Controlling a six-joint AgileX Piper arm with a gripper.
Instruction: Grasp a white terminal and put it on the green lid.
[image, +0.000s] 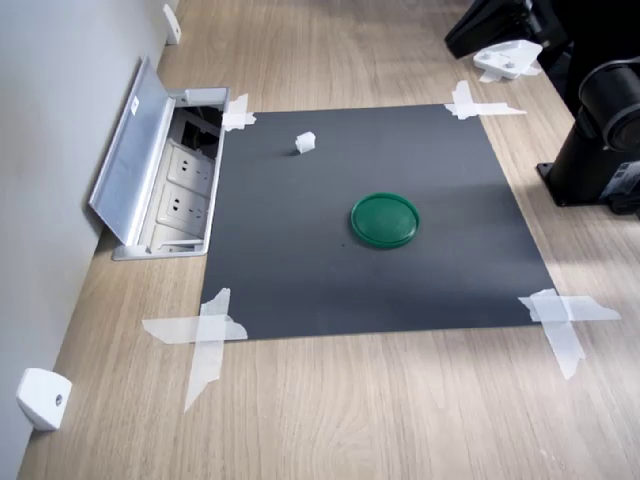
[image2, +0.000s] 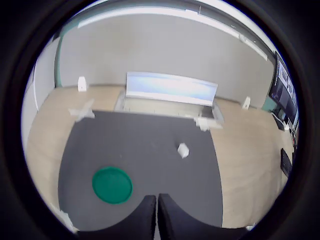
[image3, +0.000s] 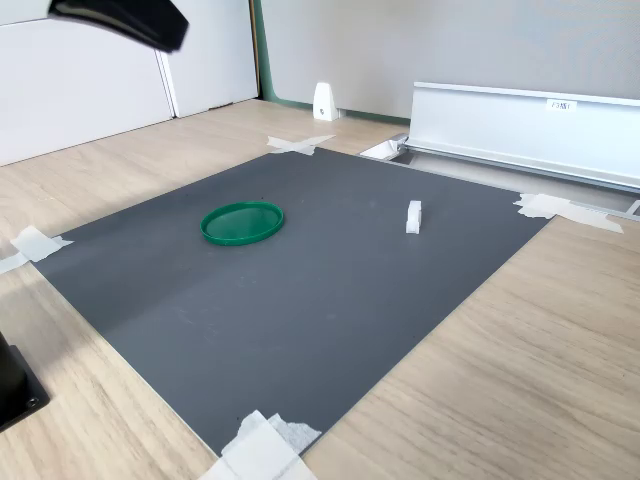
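The terminal (image: 305, 142) is a tiny white block, roughly cuboid, matte, standing upright on the dark grey mat (image: 300, 270) that is taped to the wooden desk (image: 400, 410). The lid (image: 385, 219) is a flat round dark-green disc with a raised rim, lying bare on the same mat, well apart from the terminal. In the wrist view the end effector (image2: 157, 215) hangs above the mat's near edge, its two dark fingers nearly together with only a thin slit between them, holding nothing. From it, the terminal (image2: 183, 149) lies ahead and a little to one side, the lid (image2: 112, 184) nearer and off to the other side.
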